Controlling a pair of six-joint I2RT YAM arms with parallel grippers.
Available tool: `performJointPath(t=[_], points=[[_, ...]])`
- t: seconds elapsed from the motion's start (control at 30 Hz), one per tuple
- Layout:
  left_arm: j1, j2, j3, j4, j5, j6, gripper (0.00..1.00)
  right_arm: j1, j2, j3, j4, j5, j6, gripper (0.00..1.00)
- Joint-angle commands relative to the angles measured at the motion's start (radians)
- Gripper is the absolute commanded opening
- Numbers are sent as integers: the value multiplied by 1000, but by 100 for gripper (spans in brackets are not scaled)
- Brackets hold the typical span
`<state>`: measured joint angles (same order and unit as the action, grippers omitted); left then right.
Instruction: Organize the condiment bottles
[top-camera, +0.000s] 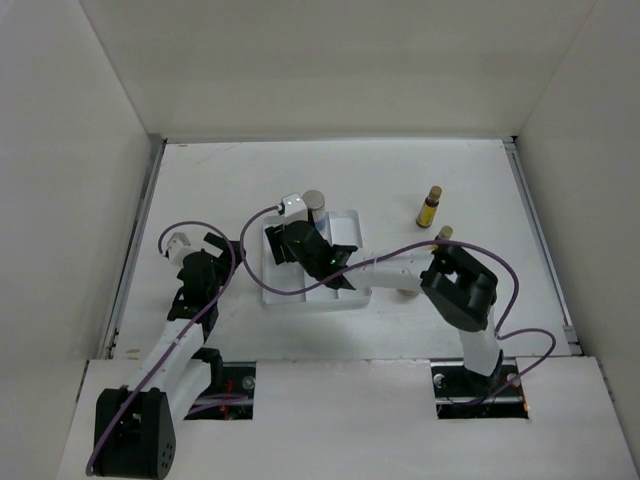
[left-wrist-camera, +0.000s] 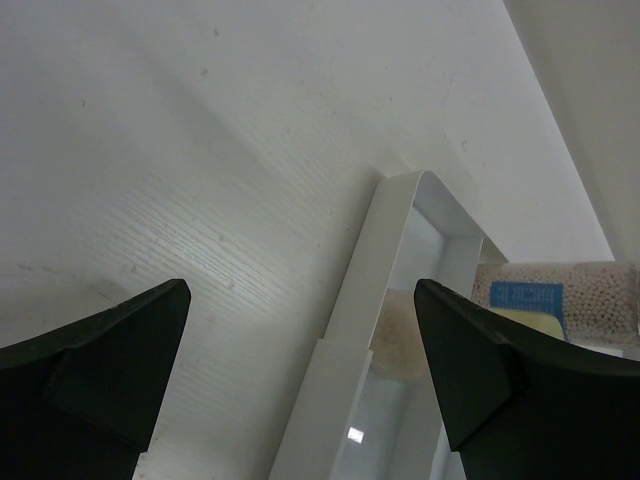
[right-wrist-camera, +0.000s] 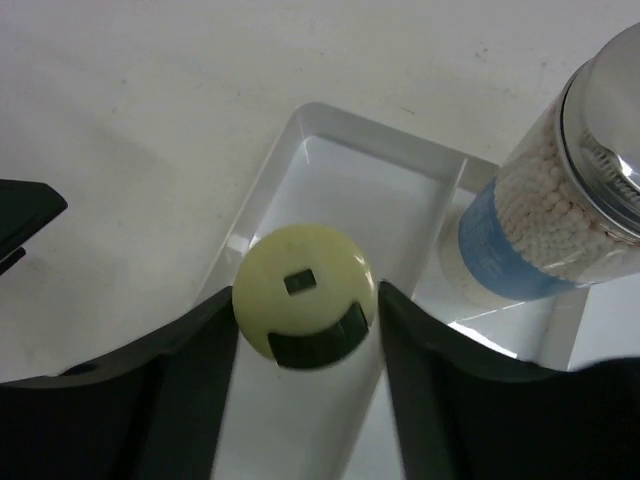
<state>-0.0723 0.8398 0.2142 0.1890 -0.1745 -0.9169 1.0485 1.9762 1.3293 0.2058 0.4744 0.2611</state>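
Yellow-green-capped bottle is standing upright between the jaws of the right gripper, down in the tray. Whether the pads are pinching it or only flanking it is hard to tell. I judge the release is calling for a straight lift, since the grey-lidded jar is standing just beyond, to the right. The left gripper is hanging wide and empty.

Centre of the tabletop: a tray with a round-capped bottle standing in one compartment, between the fingers of the right end effector. A jar stands in the neighbouring compartment. A slim bottle stands well right of the tray. The left end effector hangs by the tray's left rim.
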Motion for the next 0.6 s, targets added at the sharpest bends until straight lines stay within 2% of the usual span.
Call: performJointPath(t=[0.0,0.07,0.17,0.33,0.43,0.57], points=[[6,-16,-1,21,7,3,100,1,-48,61,47,32,-14,75],[4,-19,1,21,9,0,100,3,-101,35,44,29,-13,82],[-2,-21,10,12,4,4,100,21,-225,-37,43,41,-14,84],[-13,-21,20,10,4,6,100,25,-558,-353,23,128,49,82],[-19,-21,16,20,0,7,100,-3,-750,-525,-98,234,142,82],[-43,5,28,29,-2,6,100,-58,-963,-653,-411,378,378,81]])
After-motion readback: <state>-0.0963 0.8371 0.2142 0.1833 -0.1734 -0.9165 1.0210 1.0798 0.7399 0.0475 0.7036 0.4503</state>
